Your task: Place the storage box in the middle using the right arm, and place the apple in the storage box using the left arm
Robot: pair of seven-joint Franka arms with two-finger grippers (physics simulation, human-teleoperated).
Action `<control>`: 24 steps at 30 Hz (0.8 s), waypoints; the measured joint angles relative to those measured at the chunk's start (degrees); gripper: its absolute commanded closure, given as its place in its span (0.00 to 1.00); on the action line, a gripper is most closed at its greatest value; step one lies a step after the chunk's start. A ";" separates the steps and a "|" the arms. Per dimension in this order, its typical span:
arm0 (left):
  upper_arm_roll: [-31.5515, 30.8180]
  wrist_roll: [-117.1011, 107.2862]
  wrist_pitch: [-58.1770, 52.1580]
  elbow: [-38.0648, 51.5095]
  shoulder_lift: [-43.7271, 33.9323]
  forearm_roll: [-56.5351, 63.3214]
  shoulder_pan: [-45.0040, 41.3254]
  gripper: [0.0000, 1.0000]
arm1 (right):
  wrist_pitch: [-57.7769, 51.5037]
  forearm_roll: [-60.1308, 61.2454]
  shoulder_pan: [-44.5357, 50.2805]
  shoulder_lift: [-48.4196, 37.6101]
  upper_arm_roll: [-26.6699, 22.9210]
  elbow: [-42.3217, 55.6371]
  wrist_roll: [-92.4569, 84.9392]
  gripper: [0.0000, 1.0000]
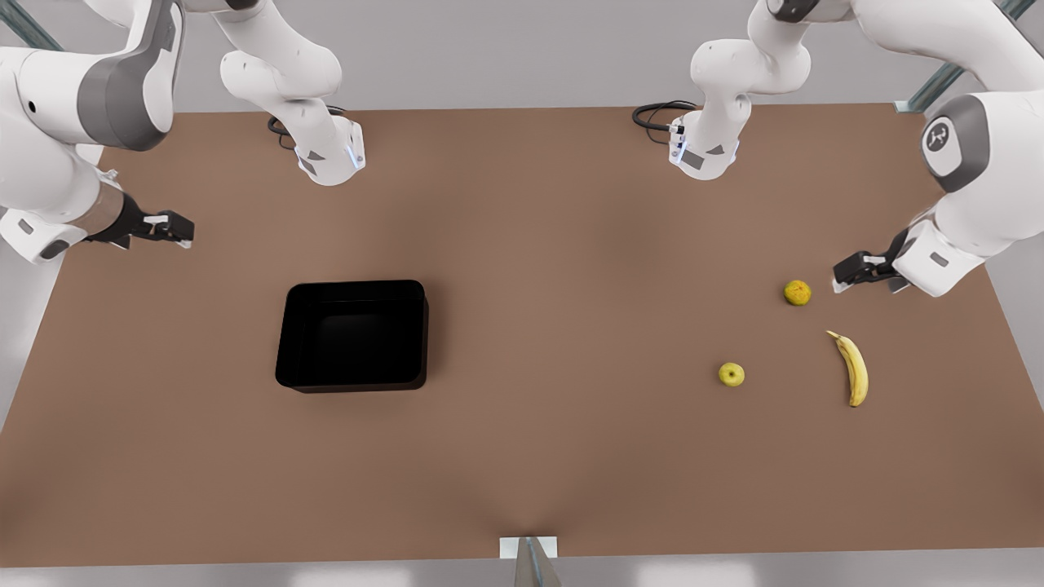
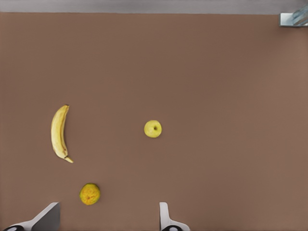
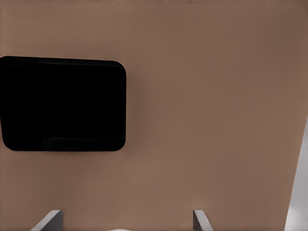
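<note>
The black storage box [image 1: 351, 380] sits empty on the table at the front view's left of centre; the right wrist view also takes in the storage box [image 3: 62, 144]. My right gripper [image 1: 174, 228] hovers open near the table's edge on the front view's left, well apart from the box, its fingertips [image 3: 52, 219] spread wide. The yellow-green apple [image 1: 732, 374] lies on the front view's right, and the apple [image 2: 153, 128] shows its stem dimple. My left gripper [image 1: 840, 277] is open, up beside the orange fruit and some way from the apple; its fingertips [image 2: 164, 216] hold nothing.
A rough orange-yellow fruit [image 1: 797, 292] lies close to my left gripper, and a banana [image 1: 852, 368] lies beside the apple. The brown table [image 1: 530, 244] is bare between the box and the fruits. Both arm bases [image 1: 330, 155] stand at the far edge.
</note>
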 measured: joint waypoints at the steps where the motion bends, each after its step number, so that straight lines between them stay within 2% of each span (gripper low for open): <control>1: 0.29 0.05 -0.24 0.03 0.05 0.01 -0.03 0.00 | 0.07 0.01 -0.05 0.05 0.00 0.03 -0.04 0.00; 3: 0.59 0.13 -0.62 -0.07 0.48 0.01 0.19 0.00 | 0.18 0.04 -0.10 1.35 -0.03 0.03 -0.08 0.00; 5: 0.70 0.12 -0.87 -0.11 0.75 0.01 0.15 0.00 | 0.45 0.05 0.07 7.14 -0.03 -0.74 -0.12 0.00; 7: 0.69 0.10 -1.08 -0.12 0.82 0.01 0.01 0.00 | 3.54 0.06 0.64 8.80 0.02 -7.75 -0.11 0.00; 10: 0.68 0.11 -1.30 -0.14 0.83 0.03 -0.05 0.00 | 14.40 0.07 1.78 8.72 0.22 -20.95 0.60 0.00; 17: 0.67 0.13 -1.92 -0.20 0.84 0.09 -0.03 0.00 | 41.41 0.14 1.56 5.76 0.10 -41.35 3.55 0.00; 24: 0.71 0.11 -2.21 -0.18 0.84 0.10 -0.03 0.00 | 56.74 0.38 0.91 11.43 -0.21 -44.76 6.44 0.00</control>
